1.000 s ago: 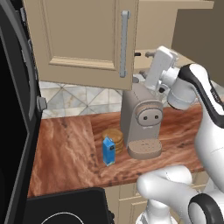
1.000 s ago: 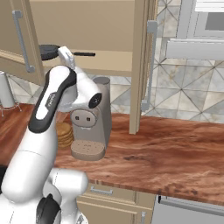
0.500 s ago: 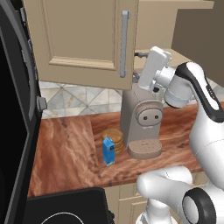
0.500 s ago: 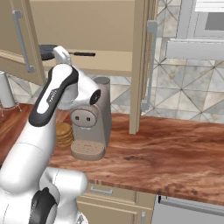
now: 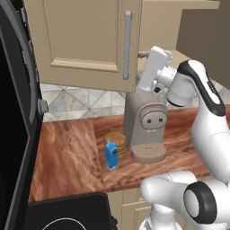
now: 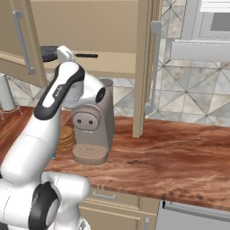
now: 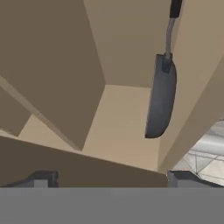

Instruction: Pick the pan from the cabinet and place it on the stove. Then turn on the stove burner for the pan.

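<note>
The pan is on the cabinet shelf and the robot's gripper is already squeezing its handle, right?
Not quite. The pan is on the cabinet shelf, but the gripper is open and holds nothing. The hand view shows its fingertips apart, short of the pan.

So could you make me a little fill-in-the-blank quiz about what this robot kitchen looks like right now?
1. The pan sits on the shelf inside the ____.
2. On the counter, the small blue carton stands beside a stack of ____.
3. The gripper reaches toward the pan with its jaws ____.
4. The coffee machine stands on a ____ counter.

Missing words: cabinet; cookies; open; wooden
</note>
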You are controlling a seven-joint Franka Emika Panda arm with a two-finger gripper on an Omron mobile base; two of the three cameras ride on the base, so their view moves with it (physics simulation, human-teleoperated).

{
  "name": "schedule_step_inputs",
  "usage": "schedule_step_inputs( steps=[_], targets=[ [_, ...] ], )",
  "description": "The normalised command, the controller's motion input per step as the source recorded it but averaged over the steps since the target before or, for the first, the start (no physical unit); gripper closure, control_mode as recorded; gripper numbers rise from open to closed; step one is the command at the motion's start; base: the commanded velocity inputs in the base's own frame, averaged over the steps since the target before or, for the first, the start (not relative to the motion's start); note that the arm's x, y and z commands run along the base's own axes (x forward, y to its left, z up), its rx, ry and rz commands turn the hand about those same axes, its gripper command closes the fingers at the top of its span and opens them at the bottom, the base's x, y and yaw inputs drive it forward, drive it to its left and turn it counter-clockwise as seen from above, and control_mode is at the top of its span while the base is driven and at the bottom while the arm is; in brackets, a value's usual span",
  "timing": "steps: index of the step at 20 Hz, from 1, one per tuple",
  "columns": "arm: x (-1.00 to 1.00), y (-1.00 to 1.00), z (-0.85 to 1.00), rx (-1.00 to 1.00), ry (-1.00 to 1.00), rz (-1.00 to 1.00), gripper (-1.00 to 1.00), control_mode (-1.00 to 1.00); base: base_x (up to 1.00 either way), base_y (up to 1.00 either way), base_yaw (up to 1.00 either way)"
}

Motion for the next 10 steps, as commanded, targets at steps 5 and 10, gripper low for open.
schedule_step_inputs(
  steps=[5,10],
  targets=[
    [0.10,0.02,0.00,0.00,0.02,0.08,-1.00,-1.00,0.00,0.00,0.00],
    [0.00,0.22,0.00,0.00,0.00,0.09,-1.00,-1.00,0.00,0.00,0.00]
  ],
)
